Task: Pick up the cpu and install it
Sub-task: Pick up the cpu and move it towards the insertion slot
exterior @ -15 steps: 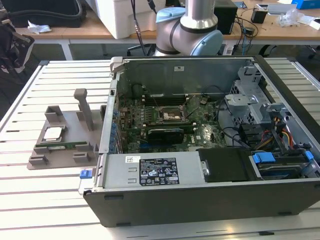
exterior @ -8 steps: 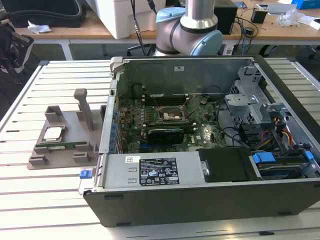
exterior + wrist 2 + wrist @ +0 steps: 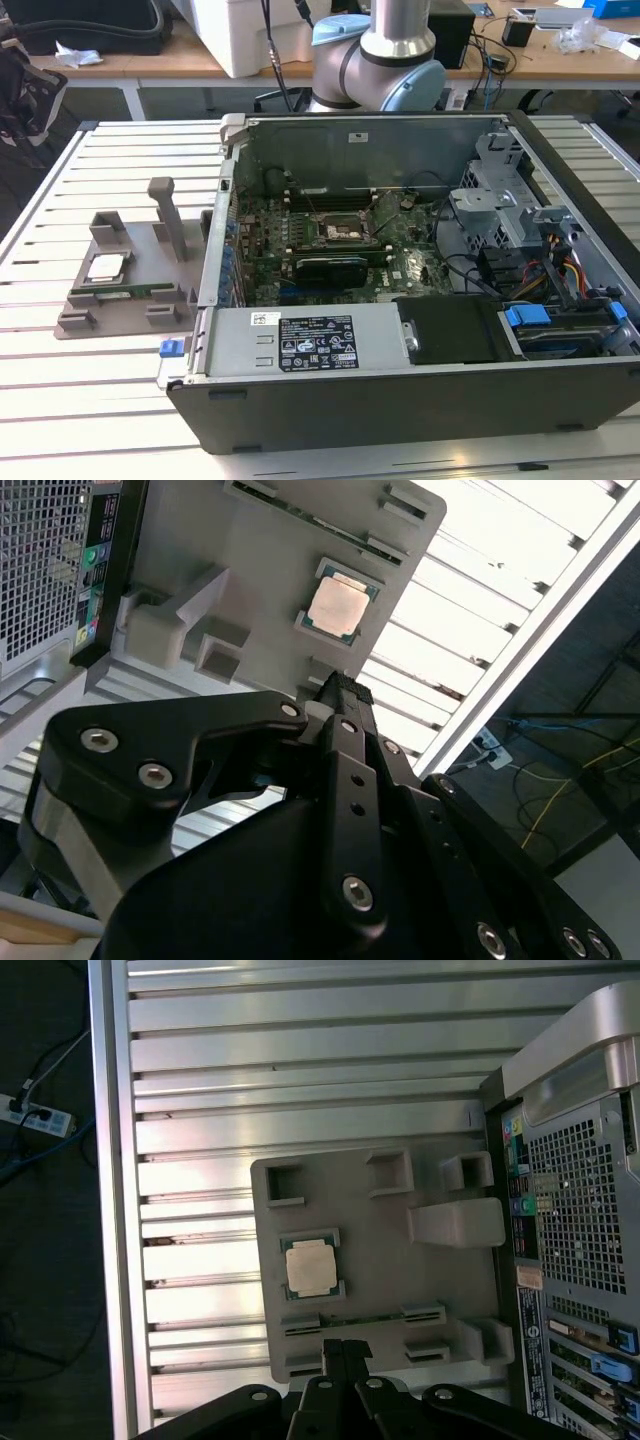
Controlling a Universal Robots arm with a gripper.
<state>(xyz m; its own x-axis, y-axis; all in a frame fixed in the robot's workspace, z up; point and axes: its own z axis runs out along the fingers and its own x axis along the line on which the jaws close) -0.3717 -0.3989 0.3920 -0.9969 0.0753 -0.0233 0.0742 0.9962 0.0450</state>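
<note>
Status | gripper (image 3: 345, 1348) closed, empty, above grey tray (image 3: 380, 1230) | cpu (image 3: 308, 1266) lying in tray | post (image 3: 455, 1225), computer case (image 3: 580, 1210) beside

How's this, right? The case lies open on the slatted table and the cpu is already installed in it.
Not right: the cpu is not installed. The exterior view shows it lying in the gray tray, outside the case, on the exterior view's left of it. The case does lie open on the slatted table.
</note>
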